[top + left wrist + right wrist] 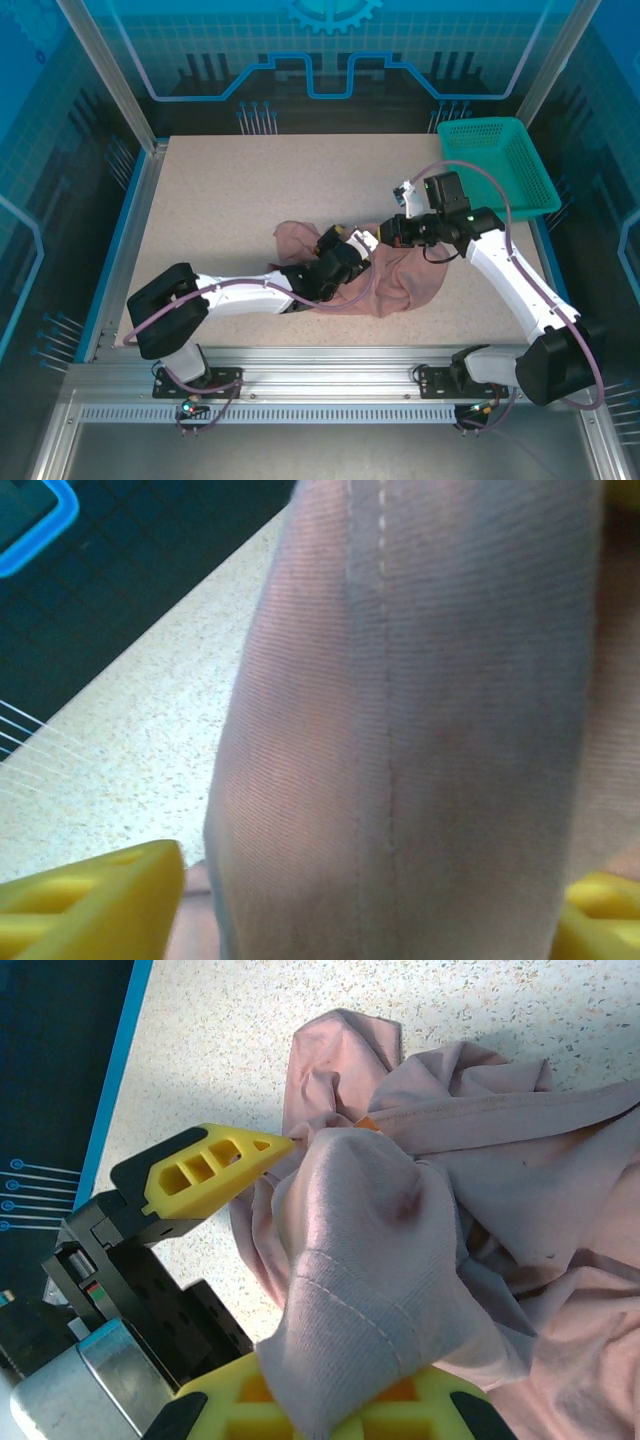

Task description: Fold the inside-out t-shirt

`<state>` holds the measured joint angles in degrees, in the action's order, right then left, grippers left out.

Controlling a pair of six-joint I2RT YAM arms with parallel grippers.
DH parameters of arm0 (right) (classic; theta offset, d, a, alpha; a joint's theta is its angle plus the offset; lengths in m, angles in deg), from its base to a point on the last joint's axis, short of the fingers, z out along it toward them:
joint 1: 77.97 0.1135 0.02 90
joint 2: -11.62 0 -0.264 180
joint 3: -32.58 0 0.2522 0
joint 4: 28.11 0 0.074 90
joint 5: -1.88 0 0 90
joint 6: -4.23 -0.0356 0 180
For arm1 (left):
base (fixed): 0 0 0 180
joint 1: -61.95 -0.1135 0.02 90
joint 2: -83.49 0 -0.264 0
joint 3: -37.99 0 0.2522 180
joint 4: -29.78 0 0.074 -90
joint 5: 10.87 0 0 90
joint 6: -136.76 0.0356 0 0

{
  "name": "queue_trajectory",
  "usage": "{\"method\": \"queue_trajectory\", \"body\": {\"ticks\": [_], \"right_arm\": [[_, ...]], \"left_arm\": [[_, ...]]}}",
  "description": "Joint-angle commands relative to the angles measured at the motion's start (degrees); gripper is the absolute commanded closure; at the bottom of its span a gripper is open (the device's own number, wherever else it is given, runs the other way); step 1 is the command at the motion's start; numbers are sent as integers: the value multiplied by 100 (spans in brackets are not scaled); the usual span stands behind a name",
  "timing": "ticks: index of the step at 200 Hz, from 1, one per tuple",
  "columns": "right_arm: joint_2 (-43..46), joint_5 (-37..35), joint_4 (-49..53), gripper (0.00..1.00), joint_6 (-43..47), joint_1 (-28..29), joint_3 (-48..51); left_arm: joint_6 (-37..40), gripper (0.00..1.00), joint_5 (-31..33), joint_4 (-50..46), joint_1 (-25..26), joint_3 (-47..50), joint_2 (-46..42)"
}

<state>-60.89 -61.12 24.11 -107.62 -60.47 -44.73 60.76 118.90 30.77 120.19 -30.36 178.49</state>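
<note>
Item: t-shirt (405, 285), pink, bunched near the middle of the worktop (250, 190), no fold laid; right gripper (340, 1400) jaws clamped on a wad, left gripper (370, 910) jaws apart astride a seamed band; I judge this the regrasping step, and next I must spread it flat.

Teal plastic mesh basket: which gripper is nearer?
Right. The right gripper is down-left of the teal mesh basket in the top view; the left gripper is farther left.
</note>
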Motion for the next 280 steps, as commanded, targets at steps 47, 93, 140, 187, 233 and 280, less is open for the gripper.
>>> {"method": "queue_trajectory", "body": {"ticks": [47, 93, 140, 187, 233, 280], "right_arm": [[-87, 235, 66, 100, 93, -84, -263], [-122, 278, 14, 100, 67, -92, -256], [-142, 258, -101, 100, -14, -92, -195], [-278, -197, -242, 98, -53, -48, -297], [-586, -137, -273, 66, 200, 329, -711], [109, -528, 140, 53, 641, 275, -297]], "left_arm": [[148, 46, 0, 50, -49, 256, -270], [352, 62, -90, 147, -49, 422, -293], [448, 92, -231, 430, -57, 507, -411], [-128, 100, -1266, -166, -298, 887, -1425], [-1724, 100, -2548, -2065, -1405, 446, -2267], [-2488, 100, -3326, -3027, -2230, 236, -2724]]}}
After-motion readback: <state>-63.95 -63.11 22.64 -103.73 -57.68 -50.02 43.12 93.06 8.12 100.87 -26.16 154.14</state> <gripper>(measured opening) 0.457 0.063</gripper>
